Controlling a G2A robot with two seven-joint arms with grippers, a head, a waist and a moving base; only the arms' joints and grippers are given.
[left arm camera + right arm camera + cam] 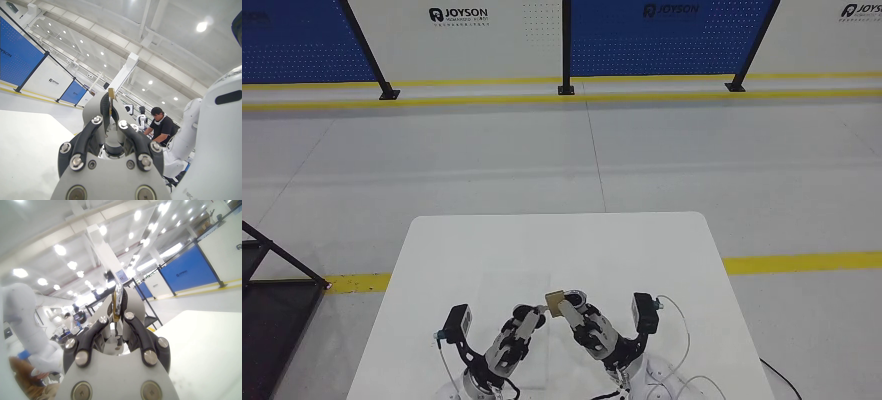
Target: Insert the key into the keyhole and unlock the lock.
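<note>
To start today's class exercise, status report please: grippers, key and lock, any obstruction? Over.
Left gripper closing on thin brass piece. Right gripper shut on brass-and-chrome piece. Tips close together over table; key versus lock unclear. No obstruction seen.

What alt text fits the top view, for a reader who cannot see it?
The left gripper and right gripper meet tip to tip over the near part of a white table, with a small brass-coloured piece held between them. Beyond the table lie a pale floor with yellow lines and blue-and-white barrier panels.
</note>
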